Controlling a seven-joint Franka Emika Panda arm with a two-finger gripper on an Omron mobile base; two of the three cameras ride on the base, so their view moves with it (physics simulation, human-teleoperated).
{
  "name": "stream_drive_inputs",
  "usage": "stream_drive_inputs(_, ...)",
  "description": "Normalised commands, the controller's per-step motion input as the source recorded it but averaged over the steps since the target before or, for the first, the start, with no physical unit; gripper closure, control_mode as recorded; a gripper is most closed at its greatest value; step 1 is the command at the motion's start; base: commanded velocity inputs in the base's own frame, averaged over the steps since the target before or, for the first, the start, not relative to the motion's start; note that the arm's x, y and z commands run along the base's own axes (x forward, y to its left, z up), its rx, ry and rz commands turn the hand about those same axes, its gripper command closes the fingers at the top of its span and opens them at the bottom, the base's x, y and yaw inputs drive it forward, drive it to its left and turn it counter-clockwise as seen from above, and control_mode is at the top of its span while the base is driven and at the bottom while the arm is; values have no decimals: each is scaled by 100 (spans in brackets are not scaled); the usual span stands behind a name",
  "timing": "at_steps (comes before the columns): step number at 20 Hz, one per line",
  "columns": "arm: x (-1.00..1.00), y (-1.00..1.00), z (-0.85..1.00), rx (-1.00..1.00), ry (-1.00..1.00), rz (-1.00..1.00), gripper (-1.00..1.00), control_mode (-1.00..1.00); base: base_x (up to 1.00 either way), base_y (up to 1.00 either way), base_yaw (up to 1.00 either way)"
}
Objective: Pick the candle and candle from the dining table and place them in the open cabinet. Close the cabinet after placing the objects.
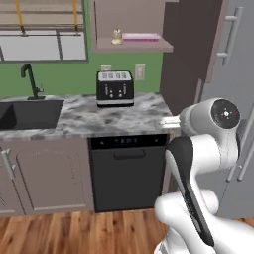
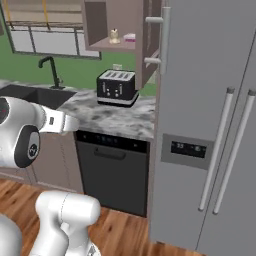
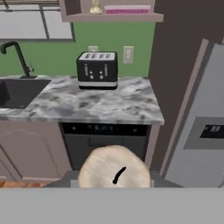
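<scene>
Right, I'm parked facing the marbled counter, arm raised in front of me. Hand view has a cream candle with its dark wick sitting right at the bottom edge, right up against the camera; the gripper looks clenched on that candle, though the fingertips themselves are hidden behind it. Second candle stands upright on the shelf of the open cabinet above the counter, just beside a flat pink thing lying on the same shelf. From the right base view I see that candle in the open cabinet too, with the cabinet door swung out toward me, edge-on, its silver bar handle facing the fridge. Black toaster sits on the counter directly under the cabinet, near the back wall. Black sink and dark faucet are to the left of it. Dark dishwasher front sits under the counter below the toaster, mauve base cabinets to its left. Held candle is well below and in front of the shelf, roughly level with the dishwasher in the hand view.
</scene>
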Motion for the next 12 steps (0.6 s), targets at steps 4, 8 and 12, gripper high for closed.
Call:
stream_drive_inputs(4,0,0,0,0,0,0,100,100,54,34,-14)
stream_drive_inputs(8,0,0,0,0,0,0,100,100,52,32,-14)
stream_drive_inputs(12,0,0,0,0,0,0,100,100,53,32,-14)
